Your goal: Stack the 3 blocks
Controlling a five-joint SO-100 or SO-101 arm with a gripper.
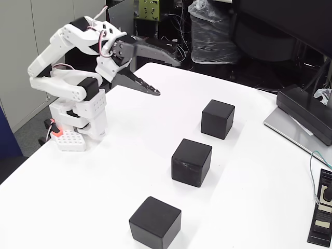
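Note:
Three matte black blocks sit apart on the white table (104,171) in a diagonal line. The far block (218,119) is right of centre, the middle block (191,162) lies below it, and the near block (155,222) rests close to the front edge. None of them touch. The white arm stands folded at the table's left side. Its gripper (169,79) points right, raised above the table, with its jaws partly open and nothing between them. It hangs well to the left of the far block.
A dark monitor base (306,116) on a grey plate occupies the right edge. A flat black device with a white label (321,215) and a thin cable (313,171) lie at the lower right. The arm's white base (78,132) sits near the left edge.

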